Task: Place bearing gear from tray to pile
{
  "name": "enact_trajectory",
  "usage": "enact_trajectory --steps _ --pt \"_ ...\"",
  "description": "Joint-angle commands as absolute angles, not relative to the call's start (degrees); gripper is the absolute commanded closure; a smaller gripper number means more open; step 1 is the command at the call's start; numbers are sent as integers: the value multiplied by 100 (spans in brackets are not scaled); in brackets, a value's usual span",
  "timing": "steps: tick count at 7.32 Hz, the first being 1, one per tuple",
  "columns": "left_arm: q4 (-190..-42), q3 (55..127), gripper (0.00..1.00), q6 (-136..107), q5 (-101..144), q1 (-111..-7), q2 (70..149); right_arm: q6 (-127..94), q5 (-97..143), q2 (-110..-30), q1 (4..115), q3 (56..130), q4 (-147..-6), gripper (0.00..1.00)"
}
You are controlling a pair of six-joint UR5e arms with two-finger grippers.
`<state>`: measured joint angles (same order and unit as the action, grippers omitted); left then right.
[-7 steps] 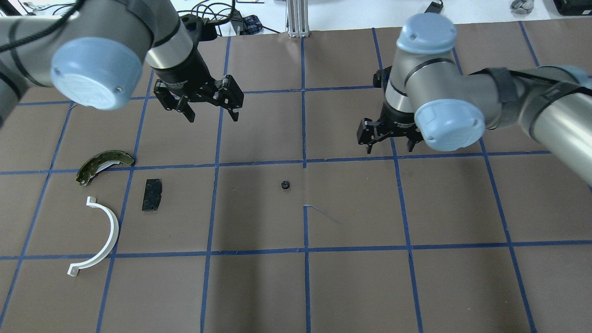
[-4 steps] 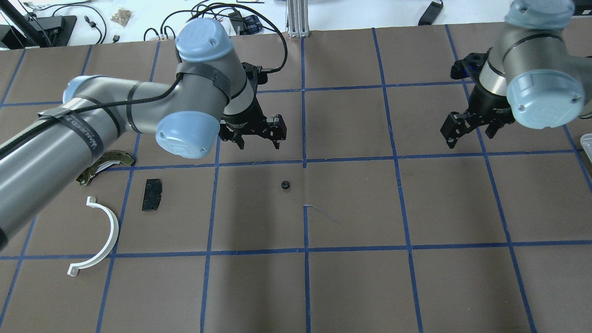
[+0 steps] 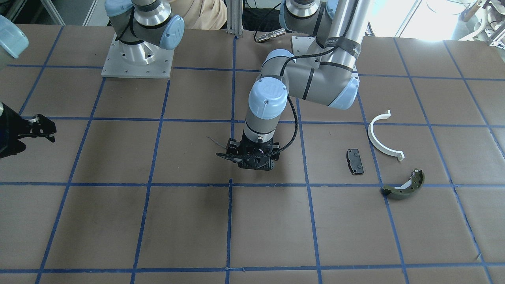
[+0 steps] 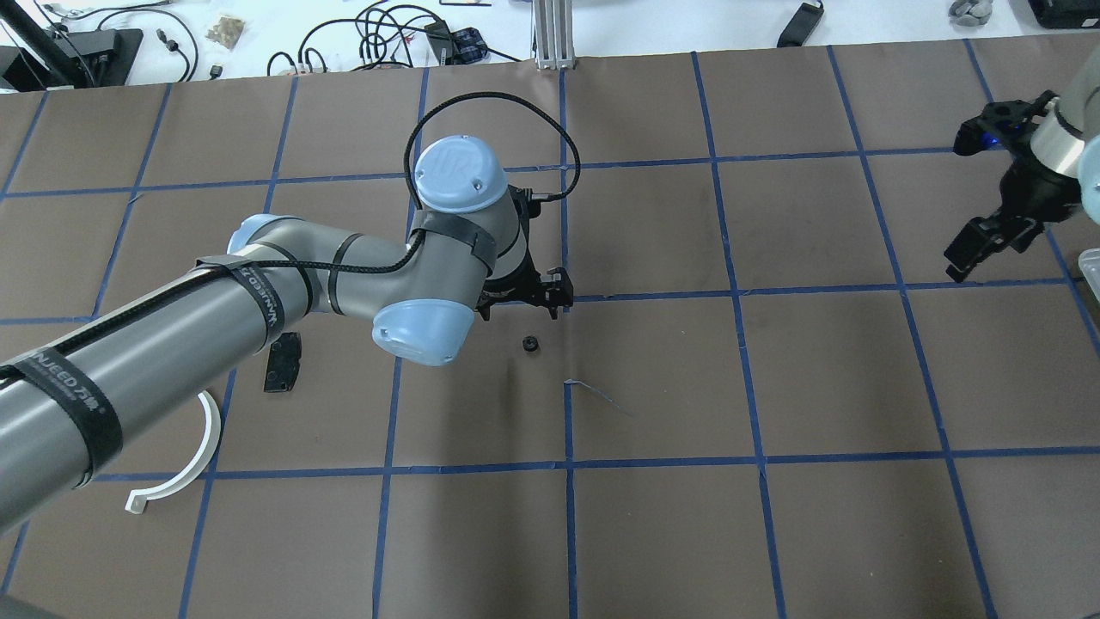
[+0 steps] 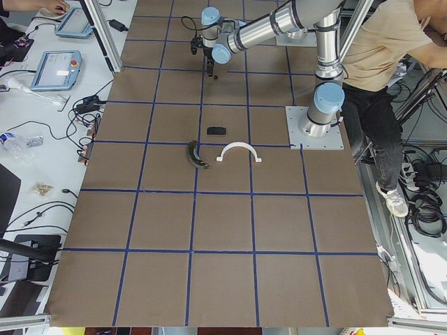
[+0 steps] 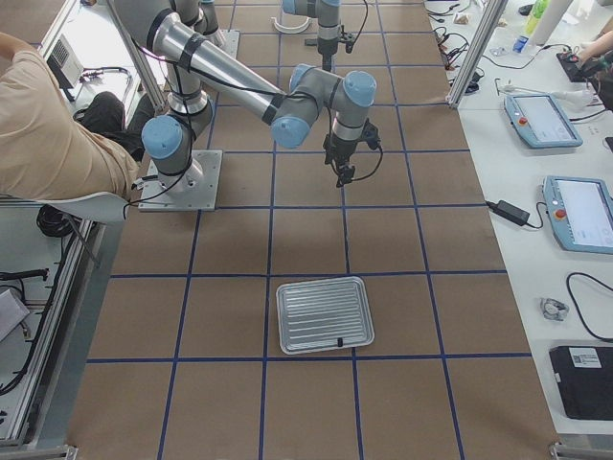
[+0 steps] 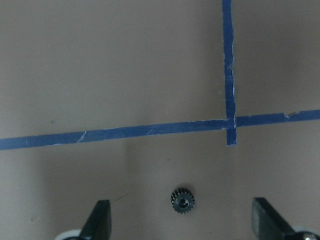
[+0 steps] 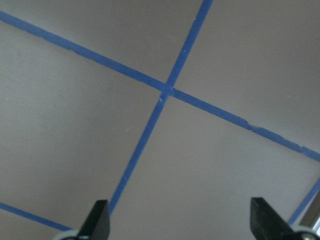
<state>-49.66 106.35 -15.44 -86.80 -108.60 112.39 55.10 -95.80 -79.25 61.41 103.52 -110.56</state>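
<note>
Jaws spread wide, the left gripper [image 7: 182, 222] hangs low over the middle of the desk [image 4: 773, 533], holding nothing. The right gripper [image 8: 182, 222], its jaws equally wide and empty, hovers near the desk's right end.

Close to that right end sits the metal tray [image 6: 324, 314]. Toward the left end lies the pile: a white half-ring [image 3: 380, 139], an olive brake shoe [image 3: 403, 187] and a small black plate [image 3: 354, 161], loosely grouped and not touching one another.

The gear [image 7: 183, 200], a tiny dark toothed wheel, is already out of the tray. It lies flat on the brown paper beside a crossing of blue tape lines, well apart from the pile. In the left wrist view it sits about midway between the two fingers [image 7: 100, 222], level with their tips.

The step in hand looks like the pick-up. Done well, it calls for a slight nudge back so the wheel lines up between the pads. Then comes a straight drop until the tips almost meet the paper, and a slow squeeze across the teeth. So small and flat a part could easily skid or flip if one finger reaches it first.
</note>
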Motion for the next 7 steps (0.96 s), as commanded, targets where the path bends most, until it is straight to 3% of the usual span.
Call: enact_trajectory --steps 1,6,7 --pt "-4931 10696 4 -1592 -8832 -11118 11399 7899 -9589 -7718 5198 10354 -11406 0" --pt "-4756 10731 4 -1679 -8859 -11118 11584 12043 -9397 -6796 3676 10214 -12910 1" --pt "-4677 10758 19 -1635 -8929 -11118 11584 12589 -9300 -6568 3526 9847 -12911 2"
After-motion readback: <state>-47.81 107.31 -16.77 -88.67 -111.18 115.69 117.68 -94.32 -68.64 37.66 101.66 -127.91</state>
